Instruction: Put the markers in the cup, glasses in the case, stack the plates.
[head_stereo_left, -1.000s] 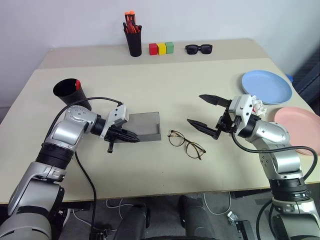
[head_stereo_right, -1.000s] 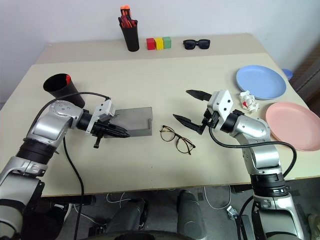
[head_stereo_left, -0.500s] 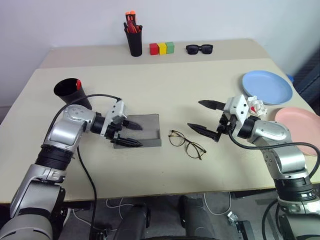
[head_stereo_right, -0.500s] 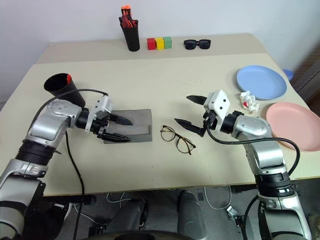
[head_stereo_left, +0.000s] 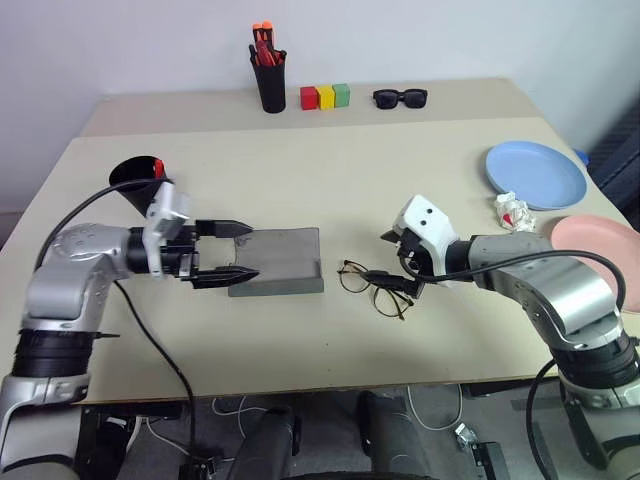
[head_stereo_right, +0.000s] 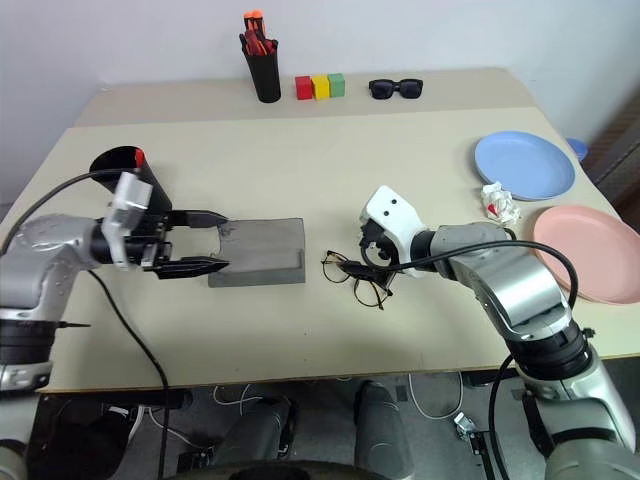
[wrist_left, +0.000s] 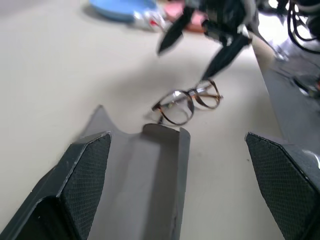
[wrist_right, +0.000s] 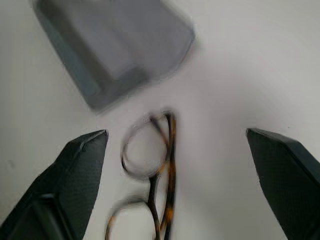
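The gray case (head_stereo_left: 278, 262) lies open near the middle of the worktop (head_stereo_left: 330, 170), a bit toward its left side. The left claw (head_stereo_left: 232, 251) hangs just beside the case's left end with its two black fingers spread apart, holding nothing.

The glasses (head_stereo_left: 372, 286) lie flat on the worktop just to the right of the case, not touching it. The right claw (head_stereo_left: 398, 262) points down at them with its fingers spread wide on either side of the frame. One fingertip (head_stereo_left: 394, 284) is very close to the glasses, but it is hard to tell if it touches them. The claw is not gripping them.

The wide black cup (head_stereo_left: 140, 180) stands near the left edge of the worktop, and a red-capped marker (head_stereo_left: 157, 167) pokes up from its rim.

The light blue plate (head_stereo_left: 536, 173) sits near the right edge, toward the far side. The pink plate (head_stereo_left: 600, 240) sits closer to the front, also at the right edge. They are apart, not stacked. A small crumpled wrapper (head_stereo_left: 511, 210) lies between them.

Along the far edge stand a slim black holder with orange-capped markers (head_stereo_left: 266, 70), three small blocks in red, yellow and green (head_stereo_left: 324, 96), and black sunglasses (head_stereo_left: 400, 97).
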